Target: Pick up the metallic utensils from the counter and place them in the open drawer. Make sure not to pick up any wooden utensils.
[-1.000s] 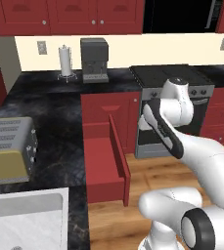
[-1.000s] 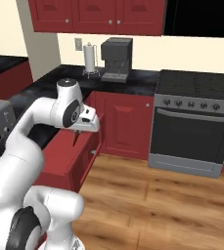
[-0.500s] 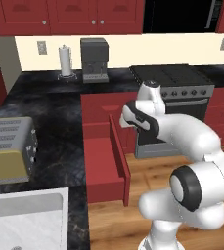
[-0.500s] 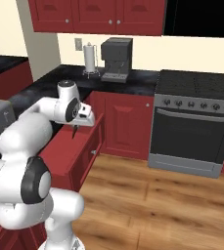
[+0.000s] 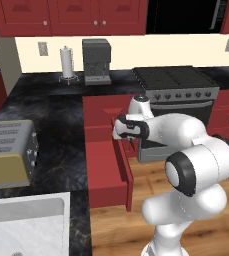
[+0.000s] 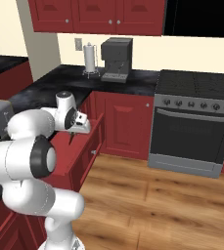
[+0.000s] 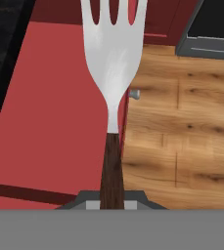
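The claw [image 7: 111,197], pressed tight at the bottom centre of the hand view, pinches the dark brown handle of a fork [image 7: 113,63]. Its flat, matte silver head runs up the frame's middle, tines at the top edge. Behind it lies the open drawer [image 7: 50,112], smooth red inside, with plank wood floor [image 7: 182,141] to the right. Glossy black stone surface [image 5: 51,115] fills the left base view's middle left.

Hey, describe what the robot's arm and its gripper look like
The arm is glossy white, built of rounded, bulging segments joined by dark grey to black joint rings. The gripper has a white boxy body with dark parts. No cables are visible.
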